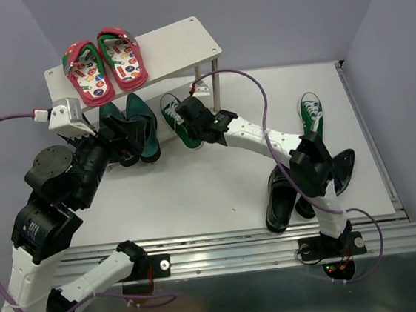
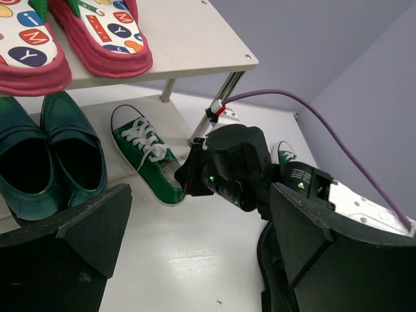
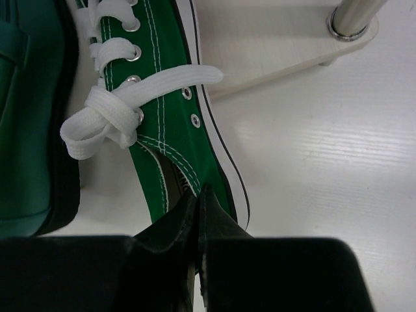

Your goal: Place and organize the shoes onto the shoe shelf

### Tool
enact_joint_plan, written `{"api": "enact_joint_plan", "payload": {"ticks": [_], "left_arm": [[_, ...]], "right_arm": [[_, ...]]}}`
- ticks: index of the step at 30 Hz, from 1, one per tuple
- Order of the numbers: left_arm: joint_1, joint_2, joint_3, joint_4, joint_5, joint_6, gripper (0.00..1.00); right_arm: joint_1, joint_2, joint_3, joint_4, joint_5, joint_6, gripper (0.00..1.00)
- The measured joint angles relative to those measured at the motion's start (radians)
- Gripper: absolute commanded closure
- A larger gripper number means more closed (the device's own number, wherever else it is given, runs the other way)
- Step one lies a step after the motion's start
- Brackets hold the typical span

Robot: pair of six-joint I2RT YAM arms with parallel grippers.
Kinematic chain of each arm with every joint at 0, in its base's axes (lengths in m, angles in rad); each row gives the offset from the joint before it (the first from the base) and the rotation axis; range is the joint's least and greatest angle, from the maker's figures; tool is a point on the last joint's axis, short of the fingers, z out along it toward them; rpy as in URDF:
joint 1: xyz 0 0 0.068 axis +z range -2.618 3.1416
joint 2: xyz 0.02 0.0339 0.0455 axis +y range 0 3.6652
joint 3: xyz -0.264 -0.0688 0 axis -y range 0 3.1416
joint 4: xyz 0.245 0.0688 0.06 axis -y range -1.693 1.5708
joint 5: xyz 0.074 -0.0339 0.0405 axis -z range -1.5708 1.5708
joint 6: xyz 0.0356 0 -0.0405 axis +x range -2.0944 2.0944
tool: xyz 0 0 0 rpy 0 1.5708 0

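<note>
The shoe shelf (image 1: 174, 44) stands at the back left. The teal dress shoes (image 1: 141, 126) sit side by side on its lower board, also in the left wrist view (image 2: 45, 156). My right gripper (image 3: 198, 208) is shut on the heel-side wall of a green sneaker (image 3: 169, 110), whose toe lies on the lower board (image 3: 279, 39) beside the teal pair. My left gripper (image 1: 121, 139) is open and empty in front of the teal shoes. The other green sneaker (image 1: 310, 112) lies on the table at the right. Two black dress shoes (image 1: 278, 197) (image 1: 343, 168) lie by the right arm's base.
Red flip-flops (image 1: 101, 63) with patterned insoles fill the left half of the top board. A silver shelf leg (image 3: 351, 16) stands just right of the held sneaker. A purple cable (image 1: 261, 98) arcs over the right arm. Grey walls enclose the table.
</note>
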Motion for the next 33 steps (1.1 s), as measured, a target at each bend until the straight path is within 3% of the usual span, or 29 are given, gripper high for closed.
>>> {"api": "enact_joint_plan", "payload": {"ticks": [17, 18, 20, 23, 26, 29, 33], "left_arm": [[0.000, -0.012, 0.009, -0.035, -0.008, -0.011, 0.03], [0.000, -0.012, 0.009, -0.035, -0.008, -0.012, 0.03], [0.000, -0.012, 0.009, -0.036, -0.008, -0.013, 0.03], [0.000, -0.012, 0.009, -0.040, -0.008, -0.016, 0.03], [0.000, -0.014, 0.009, -0.041, -0.008, -0.019, 0.03], [0.000, -0.018, 0.009, -0.040, -0.008, -0.020, 0.03], [0.000, -0.018, 0.004, -0.034, -0.007, -0.022, 0.03]], "right_arm": [[-0.032, 0.272, 0.299, 0.099, 0.013, 0.073, 0.97], [-0.032, 0.285, 0.310, 0.098, 0.017, 0.079, 0.90], [-0.038, 0.293, 0.321, 0.097, 0.020, 0.092, 0.61], [-0.045, 0.294, 0.327, 0.127, 0.011, 0.131, 0.42], [-0.047, 0.282, 0.303, 0.177, 0.000, 0.148, 0.40], [-0.047, 0.175, 0.121, 0.221, -0.016, 0.152, 0.31], [-0.047, -0.002, -0.100, 0.252, -0.027, 0.149, 0.30]]}}
